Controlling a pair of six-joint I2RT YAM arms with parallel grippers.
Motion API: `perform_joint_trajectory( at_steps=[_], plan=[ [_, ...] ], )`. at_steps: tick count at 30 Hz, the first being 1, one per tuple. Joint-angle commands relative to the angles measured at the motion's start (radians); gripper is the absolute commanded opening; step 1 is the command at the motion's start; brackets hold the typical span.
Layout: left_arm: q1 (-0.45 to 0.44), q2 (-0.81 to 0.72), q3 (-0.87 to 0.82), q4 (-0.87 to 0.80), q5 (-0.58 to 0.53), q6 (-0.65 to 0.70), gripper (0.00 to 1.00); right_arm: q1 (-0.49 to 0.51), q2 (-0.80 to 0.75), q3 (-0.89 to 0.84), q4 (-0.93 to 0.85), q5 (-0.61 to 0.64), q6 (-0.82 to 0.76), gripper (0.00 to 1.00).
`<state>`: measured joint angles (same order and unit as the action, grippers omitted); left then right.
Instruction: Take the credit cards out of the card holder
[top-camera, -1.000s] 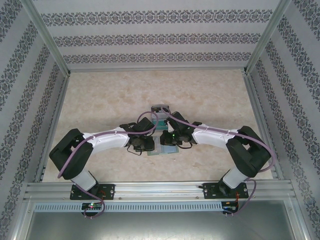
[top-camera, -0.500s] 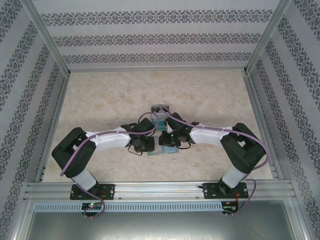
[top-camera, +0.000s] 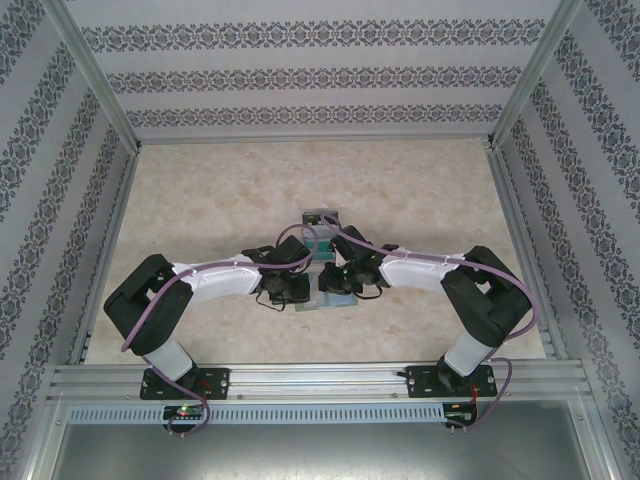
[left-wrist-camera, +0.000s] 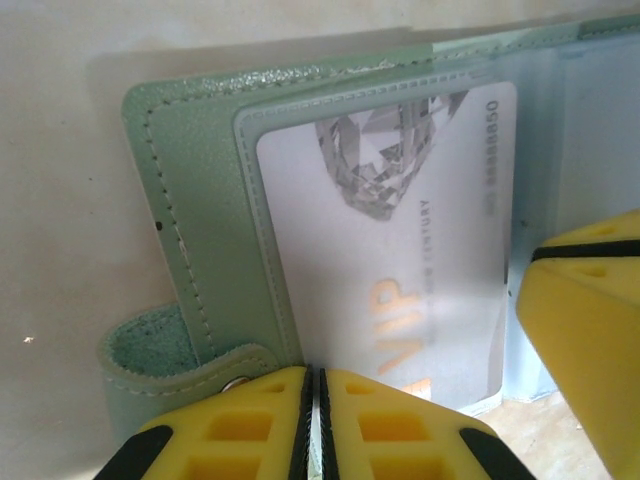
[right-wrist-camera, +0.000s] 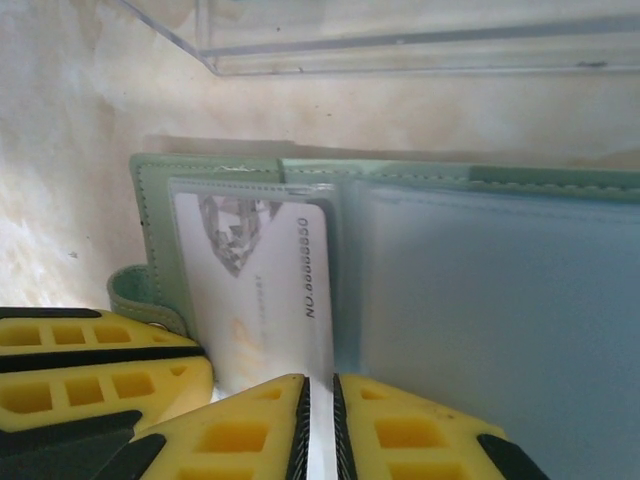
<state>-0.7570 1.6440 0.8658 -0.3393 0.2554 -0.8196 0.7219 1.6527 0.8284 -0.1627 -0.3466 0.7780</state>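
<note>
The card holder (left-wrist-camera: 200, 200) lies open on the table, grey-green with a side tab and glossy sleeves. A white credit card (left-wrist-camera: 400, 250) with a diamond print and gold "VIP" sits in its left sleeve. My left gripper (left-wrist-camera: 315, 425) is shut on the near edge of that sleeve, beside the tab. In the right wrist view the same credit card (right-wrist-camera: 260, 300) reaches into my right gripper (right-wrist-camera: 320, 435), which is shut on the card's near edge. The card holder's right sleeve (right-wrist-camera: 500, 300) looks pale and blank. From above, both grippers meet over the card holder (top-camera: 325, 303).
A clear plastic box (right-wrist-camera: 400, 40) stands just beyond the card holder, also seen from above as a clear box (top-camera: 322, 218). My left gripper's fingers (right-wrist-camera: 100, 385) crowd the right wrist view's lower left. Patterned walls and metal rails enclose the beige table (top-camera: 200, 200).
The right arm has drawn in slightly toward the centre, its elbow shifting left. The left arm has barely moved. Both grippers stay over the card holder.
</note>
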Motion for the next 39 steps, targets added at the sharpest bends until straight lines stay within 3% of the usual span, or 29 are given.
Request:
perform_joint_trajectory(
  at_steps=[1,12,29,39],
  plan=[
    [0.003,0.031,-0.005,0.015,0.015,0.007,0.11,-0.012,-0.054,-0.002,-0.06,0.056,-0.042,0.17],
    [-0.011,0.055,0.029,0.006,0.017,0.026,0.11,-0.032,0.003,-0.054,-0.004,0.007,-0.025,0.14],
    [-0.016,0.057,0.026,-0.014,0.002,0.02,0.09,-0.044,-0.085,-0.045,-0.008,0.015,-0.04,0.16],
    [-0.017,0.057,0.029,-0.017,0.002,0.02,0.09,-0.042,-0.045,-0.07,0.082,-0.07,-0.011,0.18]
  ],
)
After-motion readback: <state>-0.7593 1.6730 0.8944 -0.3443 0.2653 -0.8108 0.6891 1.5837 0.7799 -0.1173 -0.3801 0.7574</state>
